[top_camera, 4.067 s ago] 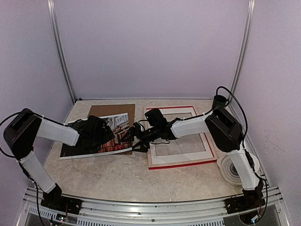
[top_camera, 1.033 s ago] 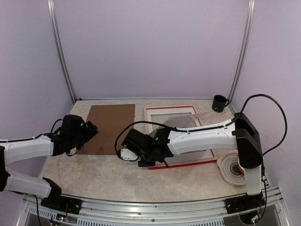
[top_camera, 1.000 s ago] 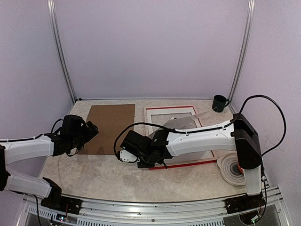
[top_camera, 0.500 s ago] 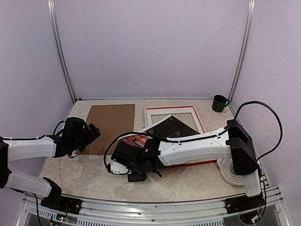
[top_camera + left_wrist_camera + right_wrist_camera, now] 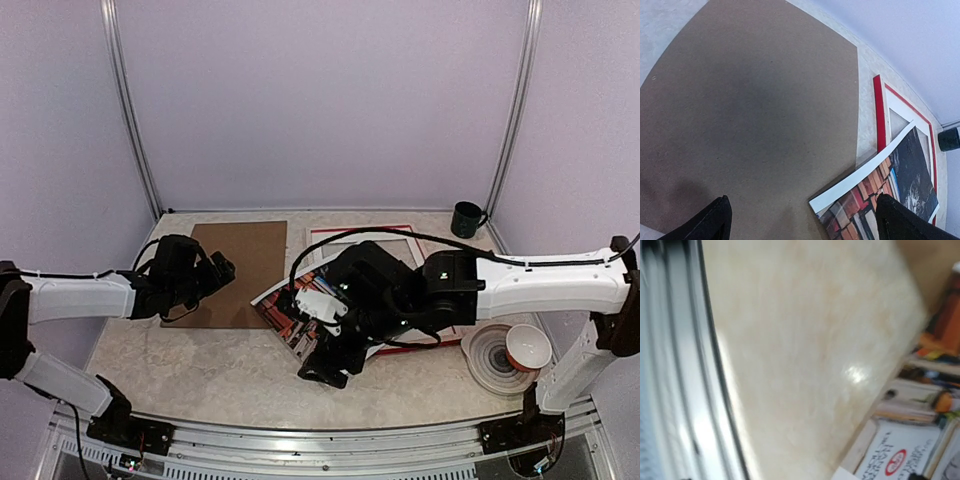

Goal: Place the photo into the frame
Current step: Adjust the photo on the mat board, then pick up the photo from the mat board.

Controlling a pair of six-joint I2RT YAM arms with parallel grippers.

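The photo [image 5: 288, 306] lies flat and skewed, its near-left corner on the table and the rest across the left side of the red frame [image 5: 360, 229]. My right gripper [image 5: 320, 368] hovers just near of the photo's corner, open and holding nothing. Its blurred wrist view shows bare table and the photo's [image 5: 912, 447] book stacks, with no fingers in sight. My left gripper [image 5: 214, 272] is open over the brown backing board [image 5: 240, 250]. In the left wrist view the photo's white-edged corner [image 5: 875, 187] overlaps the board [image 5: 750, 110], beside the frame [image 5: 879, 115].
A white mat [image 5: 895, 107] sits inside the frame. A dark mug [image 5: 465, 218] stands at the back right. A stack of bowls [image 5: 492, 362] with a red-and-white cup [image 5: 527, 345] is at the near right. The metal rail [image 5: 670, 365] runs along the near edge.
My right gripper has risen away from the photo, which lies flat across the frame's left side. The right arm swung toward the near edge. My left gripper rose over the board.
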